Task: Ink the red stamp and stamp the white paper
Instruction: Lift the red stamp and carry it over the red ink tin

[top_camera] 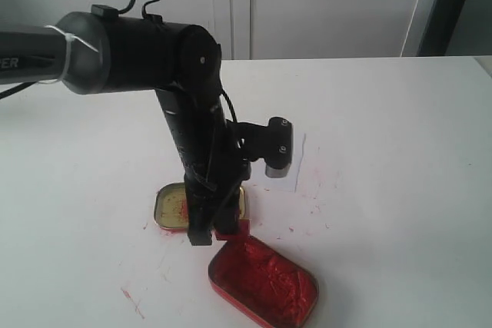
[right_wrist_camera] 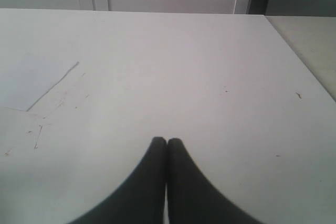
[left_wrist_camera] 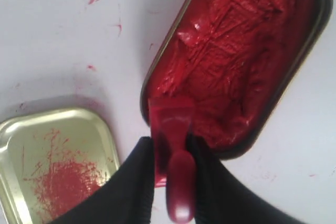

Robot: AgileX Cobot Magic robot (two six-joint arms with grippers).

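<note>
My left gripper (top_camera: 217, 228) (left_wrist_camera: 170, 142) points down and is shut on the red stamp (top_camera: 233, 228) (left_wrist_camera: 169, 121), with the stamp's handle between the fingers. The stamp's square base is at the far rim of the open red ink tin (top_camera: 263, 279) (left_wrist_camera: 236, 51); whether it touches the paste I cannot tell. The white paper (top_camera: 290, 174) (right_wrist_camera: 31, 82) lies behind the arm, partly hidden by the wrist camera mount. My right gripper (right_wrist_camera: 167, 142) is shut and holds nothing, well above the bare table, and it is outside the exterior view.
A gold tin lid (top_camera: 171, 207) (left_wrist_camera: 52, 166) with a red smear lies just left of the ink tin. Red ink specks dot the white table (top_camera: 384, 151) around both tins. The table's right edge (right_wrist_camera: 302, 56) shows in the right wrist view.
</note>
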